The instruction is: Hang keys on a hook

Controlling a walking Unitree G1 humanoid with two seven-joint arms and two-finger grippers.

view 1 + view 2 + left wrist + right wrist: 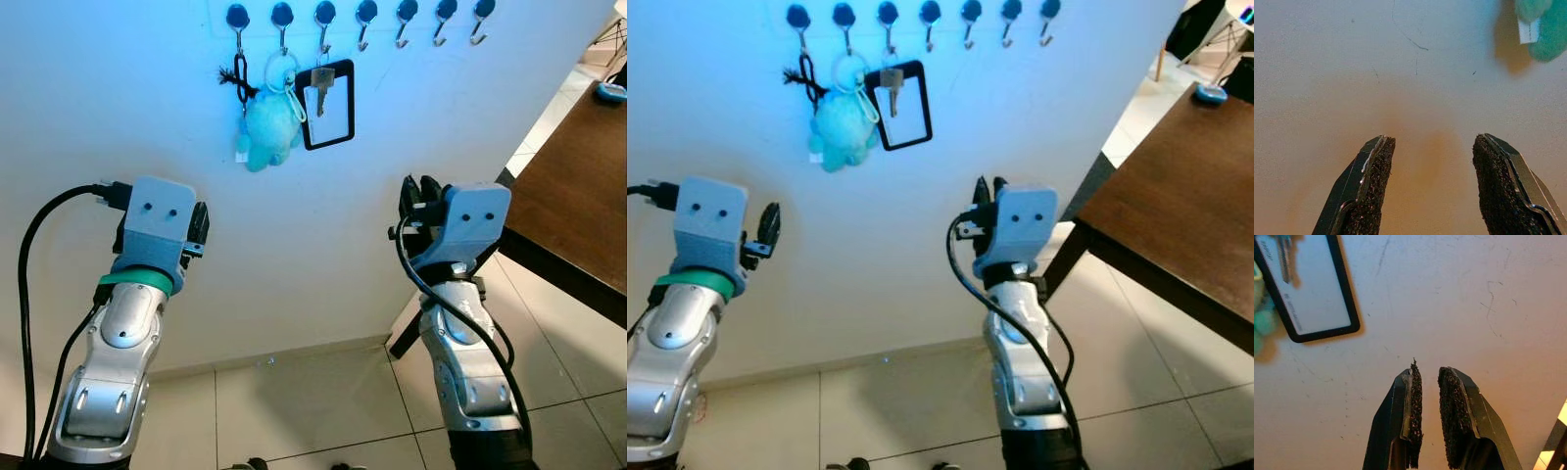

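Observation:
A row of black-capped hooks (364, 24) runs along the top of the white wall. A silver key (321, 90) with a black-framed clear tag (328, 143) hangs from the third hook. A teal plush keychain (269, 127) hangs on the second hook, and a black strap (238, 80) on the first. My left gripper (1432, 142) is open and empty, raised toward the wall below and left of the plush. My right gripper (1429, 369) is shut with nothing between its pads, held up below and right of the tag.
Several hooks (441, 24) to the right of the key are bare. A dark brown table (578, 186) stands at the right, its leg near my right arm, with a blue object (611, 91) on its far end. Beige floor tiles (313, 401) lie below.

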